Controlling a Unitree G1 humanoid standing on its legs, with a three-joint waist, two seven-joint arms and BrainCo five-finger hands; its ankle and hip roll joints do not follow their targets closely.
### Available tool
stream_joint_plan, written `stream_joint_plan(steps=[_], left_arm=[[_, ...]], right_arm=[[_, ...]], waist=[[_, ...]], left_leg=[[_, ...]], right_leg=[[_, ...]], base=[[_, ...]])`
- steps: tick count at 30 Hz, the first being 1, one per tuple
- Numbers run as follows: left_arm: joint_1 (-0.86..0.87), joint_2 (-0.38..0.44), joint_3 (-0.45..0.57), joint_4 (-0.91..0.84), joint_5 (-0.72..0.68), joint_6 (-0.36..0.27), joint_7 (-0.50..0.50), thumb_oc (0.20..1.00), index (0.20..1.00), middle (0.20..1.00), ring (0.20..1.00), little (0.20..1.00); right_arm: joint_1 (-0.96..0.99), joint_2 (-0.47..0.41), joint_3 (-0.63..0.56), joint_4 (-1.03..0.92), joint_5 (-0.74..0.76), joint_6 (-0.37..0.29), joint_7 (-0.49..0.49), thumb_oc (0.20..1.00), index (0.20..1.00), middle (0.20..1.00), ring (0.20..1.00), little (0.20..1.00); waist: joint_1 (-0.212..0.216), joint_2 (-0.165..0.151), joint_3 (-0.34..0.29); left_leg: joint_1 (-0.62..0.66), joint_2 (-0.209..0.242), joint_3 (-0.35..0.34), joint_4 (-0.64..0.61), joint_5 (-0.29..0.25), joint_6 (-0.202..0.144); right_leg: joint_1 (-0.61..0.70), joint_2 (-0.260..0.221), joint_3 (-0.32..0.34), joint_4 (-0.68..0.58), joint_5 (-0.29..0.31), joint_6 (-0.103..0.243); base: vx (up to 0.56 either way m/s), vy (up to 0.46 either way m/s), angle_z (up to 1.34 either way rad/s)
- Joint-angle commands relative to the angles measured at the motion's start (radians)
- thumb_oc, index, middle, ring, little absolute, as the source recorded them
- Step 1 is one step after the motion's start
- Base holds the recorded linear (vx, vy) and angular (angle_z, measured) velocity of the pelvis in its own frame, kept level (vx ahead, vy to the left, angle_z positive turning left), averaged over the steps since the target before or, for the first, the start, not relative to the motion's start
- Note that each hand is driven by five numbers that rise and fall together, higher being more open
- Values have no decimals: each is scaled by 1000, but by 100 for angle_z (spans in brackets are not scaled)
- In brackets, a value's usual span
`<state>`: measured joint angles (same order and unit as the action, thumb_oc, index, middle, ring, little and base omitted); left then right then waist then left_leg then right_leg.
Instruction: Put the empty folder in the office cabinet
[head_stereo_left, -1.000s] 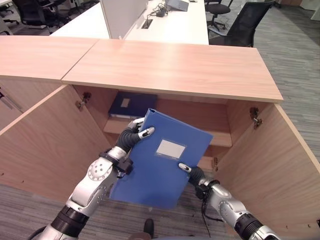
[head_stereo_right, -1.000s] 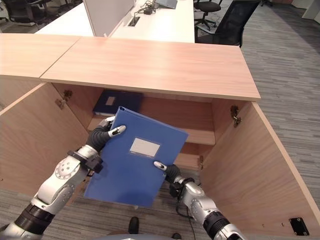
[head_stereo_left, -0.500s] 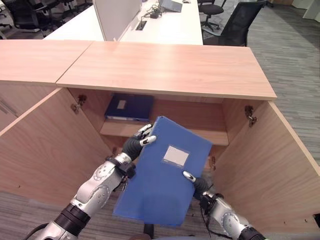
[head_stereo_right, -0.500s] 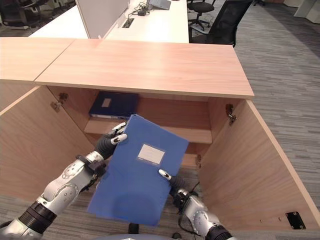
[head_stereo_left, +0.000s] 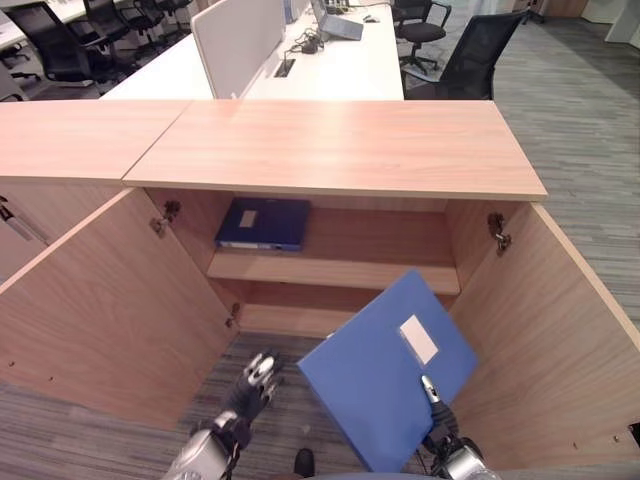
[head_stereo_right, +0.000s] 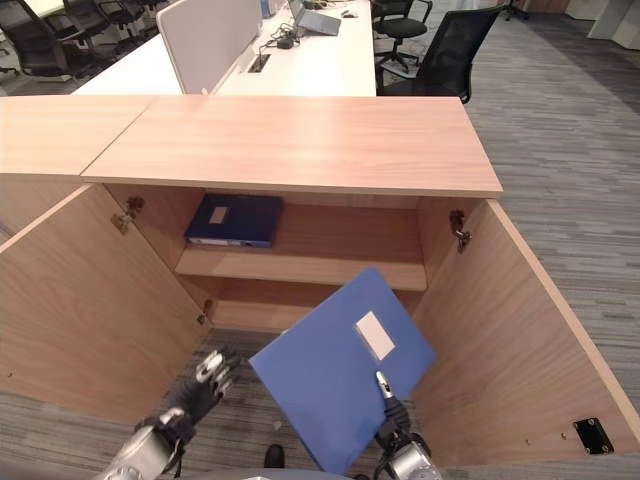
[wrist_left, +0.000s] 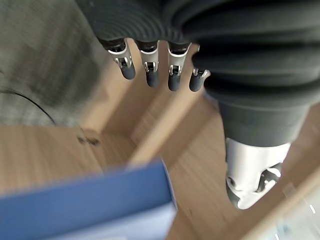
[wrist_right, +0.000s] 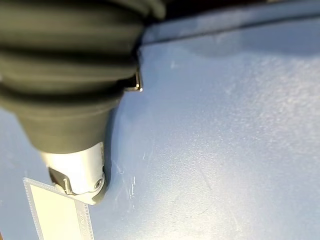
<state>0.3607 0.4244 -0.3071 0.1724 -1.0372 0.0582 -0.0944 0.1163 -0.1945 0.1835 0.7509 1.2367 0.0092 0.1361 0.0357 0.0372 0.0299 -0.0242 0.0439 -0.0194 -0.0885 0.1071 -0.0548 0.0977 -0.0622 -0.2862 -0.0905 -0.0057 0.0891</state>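
Observation:
The blue folder (head_stereo_left: 385, 375) with a pale label hangs tilted in front of the open cabinet (head_stereo_left: 340, 145), low and towards its right side. My right hand (head_stereo_left: 431, 393) holds it from below. Its thumb (wrist_right: 75, 170) presses on the folder's face (wrist_right: 220, 150) by the label, and the fingers are hidden behind the folder. My left hand (head_stereo_left: 252, 378) is low at the left, apart from the folder, with its fingers (wrist_left: 150, 70) straight and nothing in them. A corner of the folder (wrist_left: 85, 205) shows past them.
A dark blue folder (head_stereo_left: 262, 222) lies on the left part of the cabinet's shelf (head_stereo_left: 360, 272); the shelf's right part is bare. Both doors stand wide open, left (head_stereo_left: 100, 300) and right (head_stereo_left: 550, 340). White desks (head_stereo_left: 300, 60) and black chairs (head_stereo_left: 470, 55) are behind.
My left hand has let go of the folder and dropped down to the left. The folder has swung right and lower, held by the right hand alone.

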Motion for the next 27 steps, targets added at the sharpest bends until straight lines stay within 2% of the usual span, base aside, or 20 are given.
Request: stream_joint_plan(steps=[1, 4, 5, 6, 10, 13, 15, 16, 22, 25, 26, 27], left_arm=[[-53, -28, 63, -6, 0, -15, 14, 1000, 1000, 1000, 1000, 1000], [-45, -51, 75, 7, 3, -24, 29, 1000, 1000, 1000, 1000, 1000], [-42, -62, 78, 14, 2, -26, 33, 1000, 1000, 1000, 1000, 1000], [-42, -68, 80, 17, 2, -26, 38, 1000, 1000, 1000, 1000, 1000], [-34, -80, 89, 22, 16, -23, 52, 1000, 1000, 1000, 1000, 1000], [-10, -86, 100, 20, 26, -17, 50, 1000, 1000, 1000, 1000, 1000], [-6, -84, 93, 23, 33, -13, 48, 1000, 1000, 1000, 1000, 1000], [0, -78, 87, 17, 39, -8, 44, 1000, 1000, 1000, 1000, 1000], [32, -48, 79, -5, 59, 0, 43, 1000, 1000, 1000, 1000, 1000], [40, -26, 71, -16, 69, 2, 40, 1000, 1000, 1000, 1000, 1000], [43, -19, 69, -20, 75, 4, 44, 1000, 1000, 1000, 1000, 1000], [44, -19, 70, -20, 75, 4, 44, 1000, 1000, 1000, 1000, 1000]], right_arm=[[-100, 17, -3, -29, -15, -30, -5, 200, 200, 200, 200, 200], [-148, -11, -19, -27, -36, -51, -20, 200, 200, 200, 200, 200], [-159, -21, -20, -34, -46, -56, -26, 200, 200, 200, 200, 200], [-170, -28, -27, -39, -51, -61, -33, 200, 200, 200, 200, 200], [-219, -46, -35, -54, -79, -74, -57, 200, 200, 200, 200, 200], [-220, -47, -31, -80, -101, -60, -51, 200, 200, 200, 200, 200], [-220, -48, -26, -97, -108, -61, -52, 200, 200, 200, 200, 200], [-217, -48, -17, -143, -117, -62, -51, 200, 200, 200, 200, 200], [-214, -39, -5, -280, -112, -86, -59, 200, 200, 200, 200, 200], [-207, -28, -6, -326, -120, -90, -62, 200, 200, 200, 200, 200], [-204, -25, -3, -337, -127, -89, -64, 200, 200, 200, 200, 200], [-203, -25, -3, -338, -127, -89, -65, 200, 200, 200, 200, 200]], waist=[[2, -34, 39], [17, -42, 86], [22, -40, 92], [23, -40, 95], [42, -33, 84], [48, -10, 57], [49, -10, 49], [51, -4, 46], [71, -5, 42], [75, 0, 39], [75, 0, 37], [75, 0, 37]], left_leg=[[-10, 21, 35, 62, -60, -21], [-141, 1, 26, 238, -81, -22], [-155, -2, 24, 261, -102, -26], [-179, -3, 32, 262, -96, -22], [-245, -5, 90, 179, -44, -19], [-163, 4, 99, 59, -18, -15], [-150, 1, 102, 51, -19, -13], [-145, -5, 114, 53, -12, 3], [-128, -50, 127, 87, -78, 54], [-123, -83, 134, 108, -113, 85], [-102, -98, 126, 104, -140, 88], [-100, -99, 127, 104, -141, 89]], right_leg=[[-60, 36, 8, 55, -38, -18], [-85, 18, -8, 74, -39, -31], [-76, 17, -8, 73, -55, -27], [-79, 10, -15, 74, -57, -24], [-79, -1, -21, 73, -65, -11], [-67, 3, -3, 88, -86, 2], [-60, -7, -3, 92, -92, 5], [-58, -27, -8, 98, -81, 8], [-44, -103, 7, 121, -80, 51], [-58, -157, 16, 176, -61, 82], [-57, -180, 22, 218, -67, 93], [-57, -182, 22, 220, -69, 94]], base=[[-101, -113, 6], [-115, -69, 6], [14, -4, 17], [61, 21, 22], [69, 81, 20], [174, 154, -3], [122, 164, -2], [89, 211, -5], [136, 229, -5], [136, 247, 0], [139, 165, 1], [155, 239, 6]])
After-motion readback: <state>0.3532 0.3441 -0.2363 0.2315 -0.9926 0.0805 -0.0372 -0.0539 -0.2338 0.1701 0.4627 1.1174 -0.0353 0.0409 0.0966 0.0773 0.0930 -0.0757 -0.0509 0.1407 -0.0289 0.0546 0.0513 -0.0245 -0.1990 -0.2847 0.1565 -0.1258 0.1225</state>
